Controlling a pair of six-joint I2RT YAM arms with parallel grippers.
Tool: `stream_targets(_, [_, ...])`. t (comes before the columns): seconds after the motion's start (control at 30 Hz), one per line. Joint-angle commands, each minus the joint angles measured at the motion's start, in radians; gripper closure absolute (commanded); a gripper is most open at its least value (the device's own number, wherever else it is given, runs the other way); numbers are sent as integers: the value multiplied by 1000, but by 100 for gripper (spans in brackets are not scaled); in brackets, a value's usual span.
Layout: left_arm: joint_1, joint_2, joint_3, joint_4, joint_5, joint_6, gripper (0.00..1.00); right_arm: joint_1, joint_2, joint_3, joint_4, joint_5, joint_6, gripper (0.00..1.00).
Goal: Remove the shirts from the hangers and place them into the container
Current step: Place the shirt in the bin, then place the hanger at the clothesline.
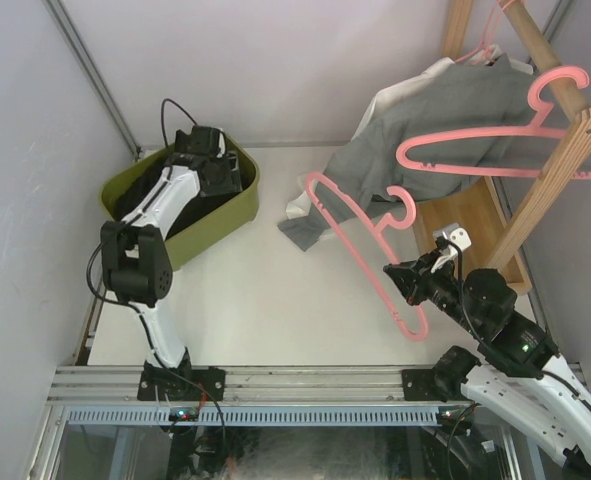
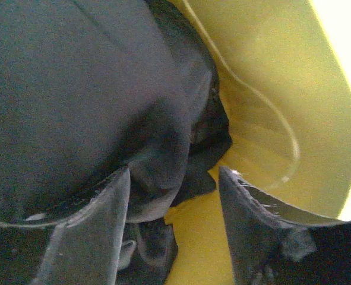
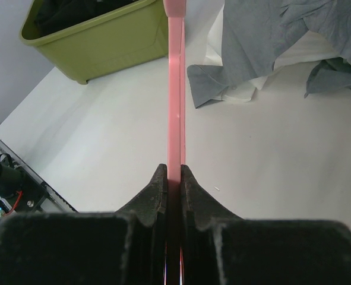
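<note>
From above, the left tool (image 1: 211, 160) reaches down into the olive container (image 1: 190, 250) at the counter's (image 1: 275, 290) far left. The right tool (image 1: 395, 272) grips a bare pink hanger (image 1: 312, 182) above the counter. A grey shirt (image 1: 425, 130) droops from a second pink hanger (image 1: 495, 150) on the wooden rack (image 1: 565, 160).

At the left wrist, the left tool (image 2: 174, 172) is released. Its fingers (image 2: 98, 225) stand apart around a bulge of black shirt (image 2: 74, 89) that lies inside the container (image 2: 270, 71).

At the right wrist, the right tool (image 3: 174, 172) is clenched on the pink hanger (image 3: 175, 89). The container (image 3: 104, 41) with dark cloth sits far left, and the grey shirt (image 3: 264, 41) trails onto the counter (image 3: 104, 136).
</note>
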Motion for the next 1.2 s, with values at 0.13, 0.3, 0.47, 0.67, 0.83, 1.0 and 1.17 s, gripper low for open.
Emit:
stream_targets(0.13, [61, -300, 257, -71, 29, 38, 17, -2, 12, 6, 81, 5, -9, 98])
stream_targets(0.3, [178, -360, 100, 29, 22, 1, 10, -2, 36, 6, 93, -25, 3, 99])
stream_targets(0.47, [248, -238, 22, 13, 105, -36, 21, -2, 47, 7, 90, -32, 3, 99])
stream_targets(0.67, [197, -172, -204, 91, 220, -93, 40, -2, 46, 6, 90, -36, 7, 99])
stream_targets(0.83, [98, -125, -323, 142, 237, -129, 64, -2, 42, 6, 86, -42, 9, 99])
stream_targets(1.0, [51, -205, -501, 292, 227, -264, 58, -1, 25, 6, 90, -53, 14, 99])
stream_targets(1.17, [27, -295, -507, 296, 208, -326, 45, -1, 15, 6, 98, -68, 9, 99])
